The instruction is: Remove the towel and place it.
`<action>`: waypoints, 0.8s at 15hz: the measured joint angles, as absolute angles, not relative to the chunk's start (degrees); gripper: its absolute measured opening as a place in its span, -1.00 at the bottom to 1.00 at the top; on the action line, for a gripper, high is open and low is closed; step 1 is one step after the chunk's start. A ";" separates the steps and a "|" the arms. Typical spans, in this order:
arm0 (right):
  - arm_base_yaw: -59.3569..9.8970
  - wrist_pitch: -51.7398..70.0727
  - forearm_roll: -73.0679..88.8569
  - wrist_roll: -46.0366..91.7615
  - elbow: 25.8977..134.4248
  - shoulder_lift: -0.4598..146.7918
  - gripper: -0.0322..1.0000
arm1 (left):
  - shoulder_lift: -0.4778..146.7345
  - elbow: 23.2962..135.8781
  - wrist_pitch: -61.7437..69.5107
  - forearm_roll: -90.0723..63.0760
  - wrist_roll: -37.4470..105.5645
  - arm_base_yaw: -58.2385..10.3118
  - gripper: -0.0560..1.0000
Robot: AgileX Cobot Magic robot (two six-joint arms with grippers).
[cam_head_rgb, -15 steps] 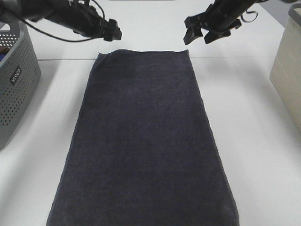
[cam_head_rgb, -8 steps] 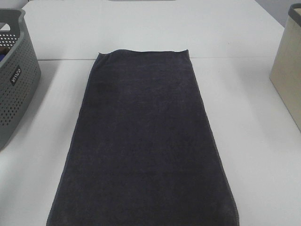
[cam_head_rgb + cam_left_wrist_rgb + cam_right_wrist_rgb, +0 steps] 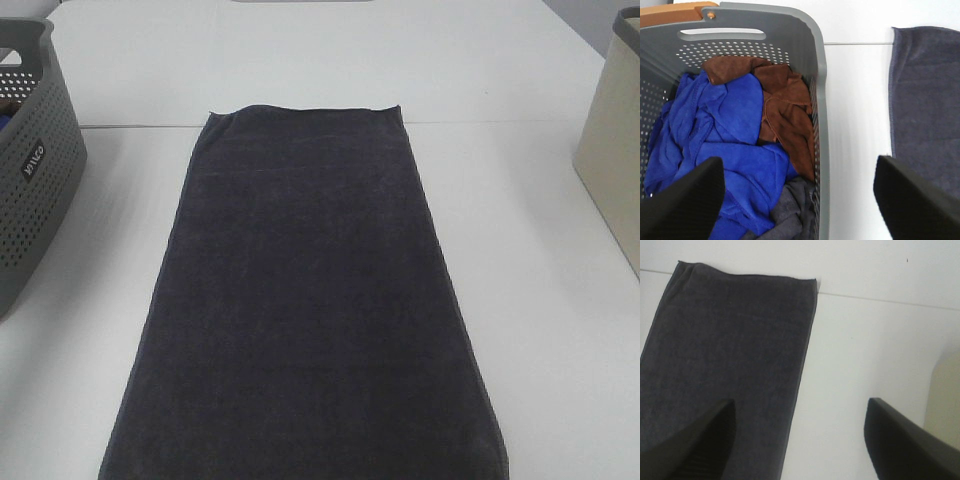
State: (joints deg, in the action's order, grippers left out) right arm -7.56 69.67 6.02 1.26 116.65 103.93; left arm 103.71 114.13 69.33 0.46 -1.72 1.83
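The left gripper (image 3: 799, 200) hangs with jaws spread wide, empty, above a grey perforated plastic basket (image 3: 820, 100) of blue and brown cloths (image 3: 735, 130). The right gripper (image 3: 800, 440) gapes empty too. The dark charcoal terry towel (image 3: 305, 300) lies flat on the white table (image 3: 540, 300).

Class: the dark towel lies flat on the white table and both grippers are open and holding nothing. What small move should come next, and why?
Probably nothing more than a small retreat. The towel already lies spread flat on the table, outside the grey basket that holds blue and brown cloths. The left gripper and right gripper are open and empty, so placing looks done.
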 joint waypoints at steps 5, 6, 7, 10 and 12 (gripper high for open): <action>-7.56 69.73 6.02 1.15 84.63 75.00 0.42 | 76.72 81.53 64.57 0.00 -2.29 2.01 0.53; -7.56 69.73 6.02 1.15 84.63 75.00 0.42 | 76.72 81.53 64.57 0.00 -2.29 2.01 0.53; -7.56 69.73 6.02 1.15 74.08 64.34 0.42 | 65.66 70.59 62.97 0.00 -2.41 2.01 0.53; -7.56 69.79 6.02 1.15 56.55 46.18 0.42 | 47.61 57.58 61.65 2.01 -2.41 2.01 0.53; -7.56 69.84 6.02 1.15 50.31 38.73 0.42 | 40.34 52.94 61.42 4.24 -2.41 2.01 0.53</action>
State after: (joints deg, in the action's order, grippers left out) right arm -7.56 69.84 6.02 1.15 50.31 38.73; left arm 40.34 52.94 61.42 4.24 -2.41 2.01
